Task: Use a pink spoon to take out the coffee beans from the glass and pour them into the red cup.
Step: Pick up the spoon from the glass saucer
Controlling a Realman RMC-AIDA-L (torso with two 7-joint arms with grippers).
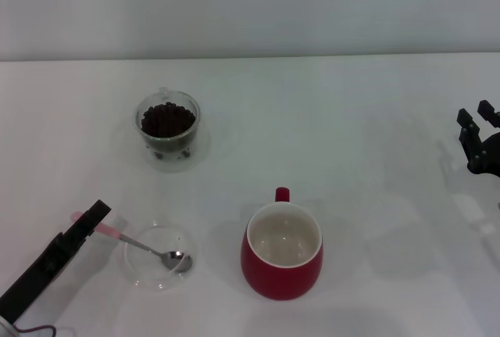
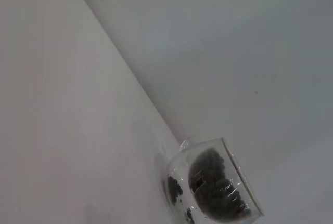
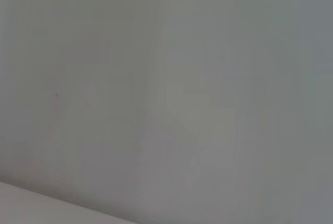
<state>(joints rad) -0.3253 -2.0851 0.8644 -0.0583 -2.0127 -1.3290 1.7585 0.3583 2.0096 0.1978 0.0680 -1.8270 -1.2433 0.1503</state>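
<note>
The glass (image 1: 168, 123) with the coffee beans (image 1: 167, 119) heaped in it stands at the back left of the white table. It also shows in the left wrist view (image 2: 229, 182). The red cup (image 1: 282, 268) stands upright at the front centre, its cream inside bare. The pink spoon (image 1: 148, 249) lies with its metal bowl in a flat clear dish (image 1: 148, 274) and its pink handle sticking out to the left. My left gripper (image 1: 97, 214) is low at the front left, its tip over the spoon's handle. My right gripper (image 1: 477, 116) is open and empty at the far right.
The white table (image 1: 351, 118) meets a pale wall at the back. The dish sits between my left gripper and the red cup. The right wrist view shows only plain pale surfaces.
</note>
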